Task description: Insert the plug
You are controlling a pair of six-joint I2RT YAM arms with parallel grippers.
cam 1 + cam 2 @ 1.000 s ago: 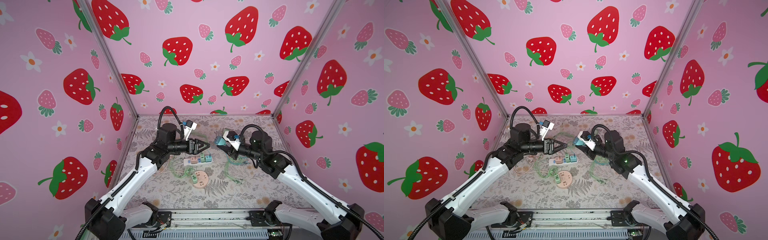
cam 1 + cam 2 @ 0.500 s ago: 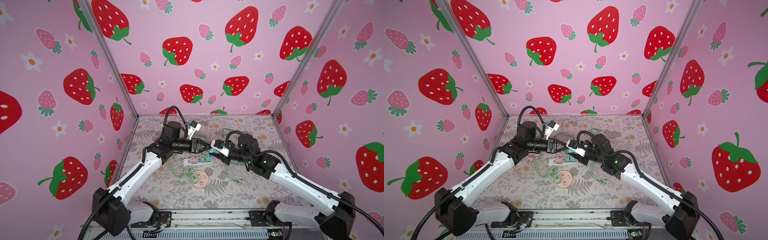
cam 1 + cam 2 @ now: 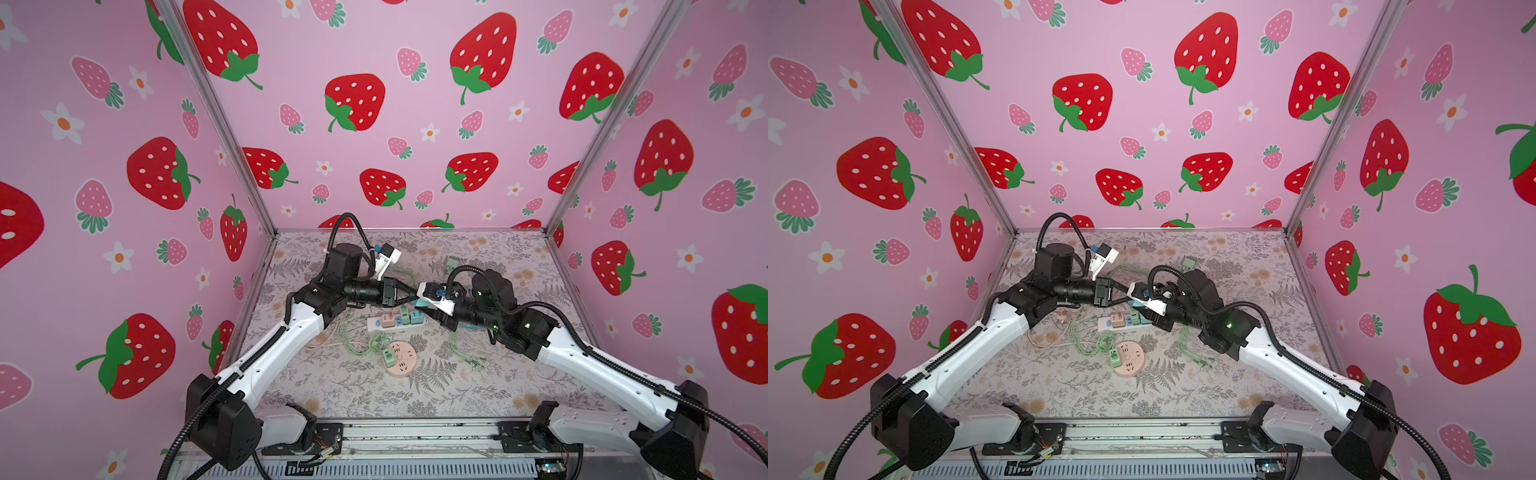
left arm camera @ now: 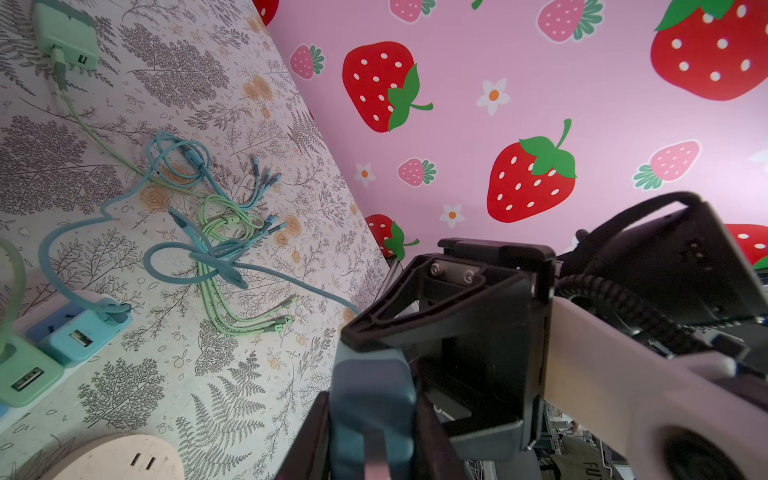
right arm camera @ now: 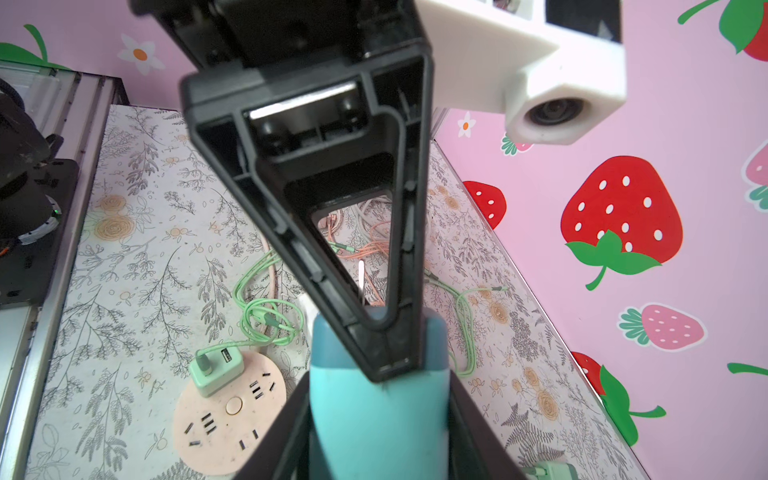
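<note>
A teal plug [image 3: 420,304] hangs in the air above the white power strip [image 3: 375,323], where both grippers meet. In the right wrist view my right gripper [image 5: 378,424] is shut on the plug [image 5: 376,411], its fingers along both sides. My left gripper [image 3: 415,293] comes from the left, and its black fingers grip the plug from both sides. In the left wrist view the plug [image 4: 372,399] sits between the left gripper [image 4: 372,440] fingers, which touch both its sides, and a metal prong points toward the camera. In both top views the right wrist camera mount hides most of the plug [image 3: 1135,310].
The strip [image 3: 1105,323] carries pink [image 3: 387,319], green and blue chargers. A round pink socket [image 3: 401,359] with a green charger [image 3: 388,355] lies nearer the front. Green cables [image 3: 461,349] and pink cables [image 3: 1046,336] trail over the floral mat. Another green charger [image 3: 453,262] lies at the back.
The right gripper brought the plug left toward the middle and the left gripper hardly moved. The left jaws narrowed from wide open onto the plug.
</note>
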